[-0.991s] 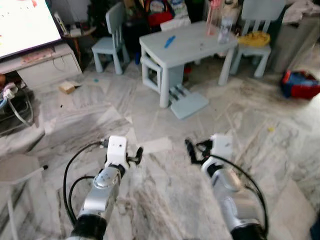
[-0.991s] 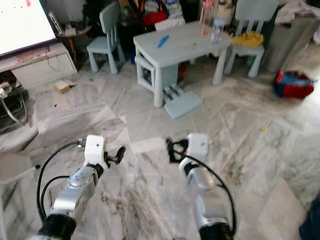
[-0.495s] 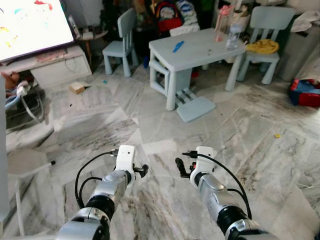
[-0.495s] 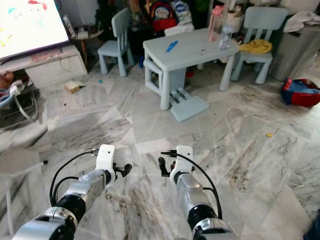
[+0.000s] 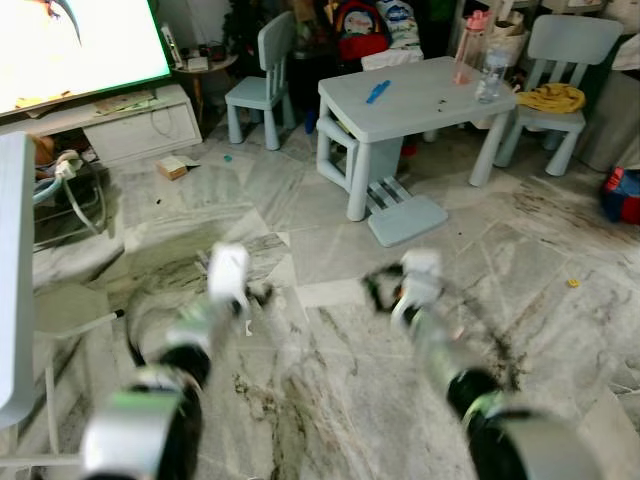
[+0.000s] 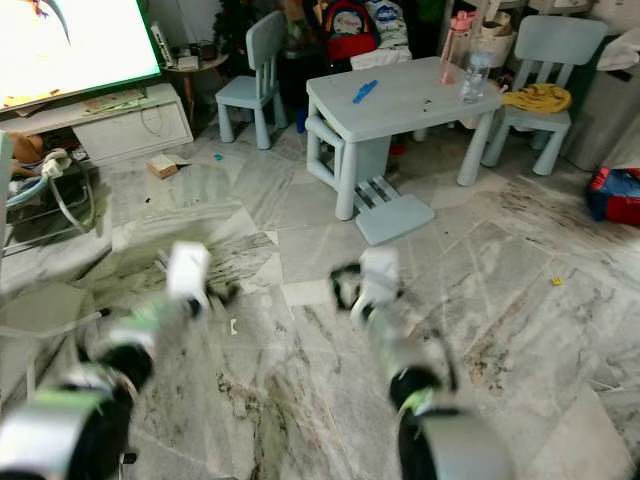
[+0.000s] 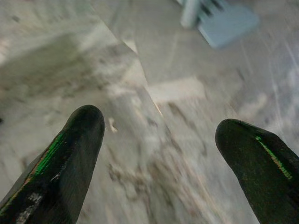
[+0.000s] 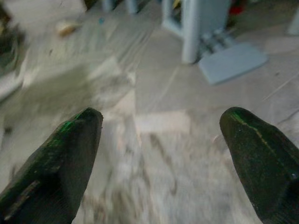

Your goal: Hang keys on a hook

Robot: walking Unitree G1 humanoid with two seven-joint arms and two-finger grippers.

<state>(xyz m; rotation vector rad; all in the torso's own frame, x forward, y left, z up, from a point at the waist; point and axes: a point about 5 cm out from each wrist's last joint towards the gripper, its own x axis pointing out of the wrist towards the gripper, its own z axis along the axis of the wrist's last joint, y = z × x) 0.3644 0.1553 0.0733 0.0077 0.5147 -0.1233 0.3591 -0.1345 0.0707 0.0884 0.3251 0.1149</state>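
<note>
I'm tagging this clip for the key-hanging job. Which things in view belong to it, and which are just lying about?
For the job:
left gripper, open, holding nothing
right gripper, open, holding nothing
No keys or hook in view.

Lying about:
small table
blue chair
blue pen
bottle
tipped-over blue chair
TV

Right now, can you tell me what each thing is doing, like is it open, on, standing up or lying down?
Left gripper: open, holding nothing, over the marble floor.
Right gripper: open, holding nothing.
TV: on, screen lit.
Small table: standing upright.
Blue pen: lying flat on the table.
Clear bottle: standing upright on the table.
Tipped-over blue chair: lying on the floor beside the table.
Yellow cloth: heaped on a chair seat.
</note>
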